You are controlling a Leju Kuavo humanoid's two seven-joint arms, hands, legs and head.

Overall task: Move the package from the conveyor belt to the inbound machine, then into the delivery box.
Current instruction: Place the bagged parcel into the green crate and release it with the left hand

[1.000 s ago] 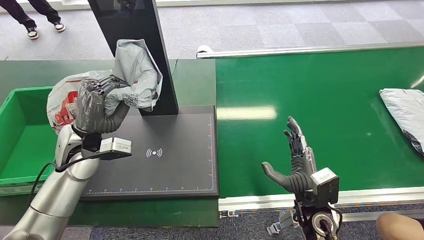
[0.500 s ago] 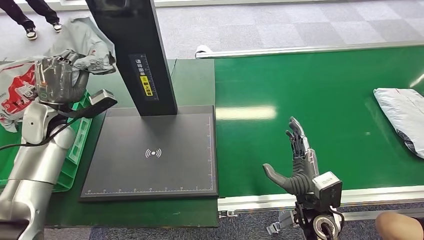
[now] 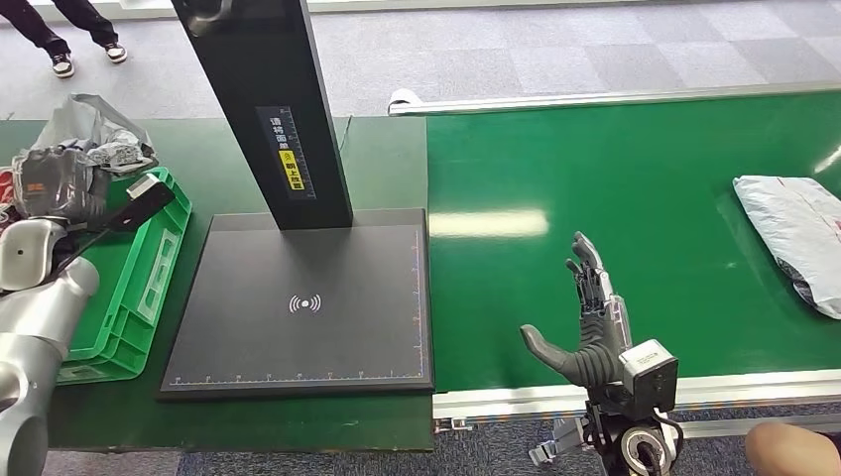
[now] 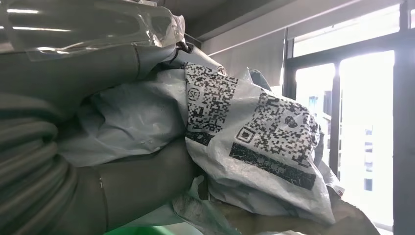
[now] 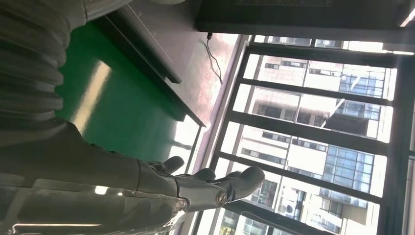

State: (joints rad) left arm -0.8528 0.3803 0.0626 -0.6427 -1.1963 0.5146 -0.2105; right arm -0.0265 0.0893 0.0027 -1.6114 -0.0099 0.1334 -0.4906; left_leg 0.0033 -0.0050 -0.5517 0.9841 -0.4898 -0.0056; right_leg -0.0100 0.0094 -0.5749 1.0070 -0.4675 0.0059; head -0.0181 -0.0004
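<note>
My left hand (image 3: 55, 183) grips a crumpled grey package (image 3: 99, 134) at the far left of the head view, above the green delivery box (image 3: 149, 288). The left wrist view shows the package (image 4: 254, 142) up close, its black barcode label facing the camera and my thumb and fingers (image 4: 137, 186) wrapped round it. The black inbound machine pad (image 3: 307, 302) with its upright column (image 3: 273, 109) lies bare beside the box. My right hand (image 3: 585, 327) hovers open over the near edge of the green conveyor belt (image 3: 635, 198), fingers (image 5: 215, 183) spread, holding nothing.
A second grey package (image 3: 793, 233) lies on the belt at the far right. A person's legs and shoes (image 3: 64, 40) stand at the top left beyond the table. Part of another person (image 3: 793, 451) shows at the bottom right corner.
My left arm has swung left, carrying the package from above the machine pad to above the green box. The package on the belt has drifted slightly left. My right hand has stayed put.
</note>
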